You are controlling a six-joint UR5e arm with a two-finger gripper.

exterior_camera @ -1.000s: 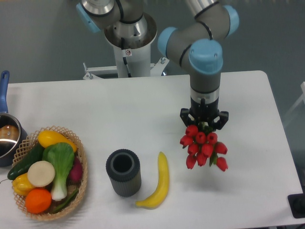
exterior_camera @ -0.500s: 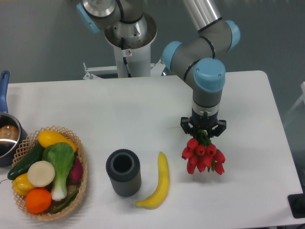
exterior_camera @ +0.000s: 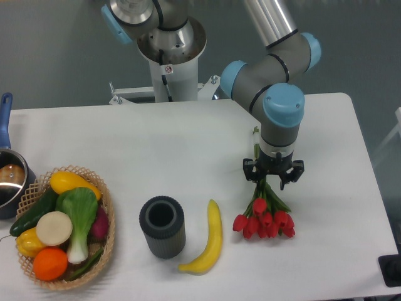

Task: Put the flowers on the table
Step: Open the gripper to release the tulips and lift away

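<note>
Red tulip bunch (exterior_camera: 265, 219) lies just below gripper (exterior_camera: 273, 180), jaws open above stems, heads at table (exterior_camera: 188, 144). Risk: could roll toward banana (exterior_camera: 208, 239) at gripper's side.

We are looking at a robotics lab rather than a home or shop. A grey industrial arm with light-blue joint caps (exterior_camera: 283, 103) rises from a white pedestal base (exterior_camera: 170, 56) bolted behind a large white rounded-corner tabletop (exterior_camera: 156, 144), against a plain grey-blue wall (exterior_camera: 50, 56). The props look staged for testing: a woven wicker basket of plastic vegetables (exterior_camera: 62, 222), a dark grey ribbed cylinder cup (exterior_camera: 162, 226) and a yellow banana (exterior_camera: 209, 239).
</note>
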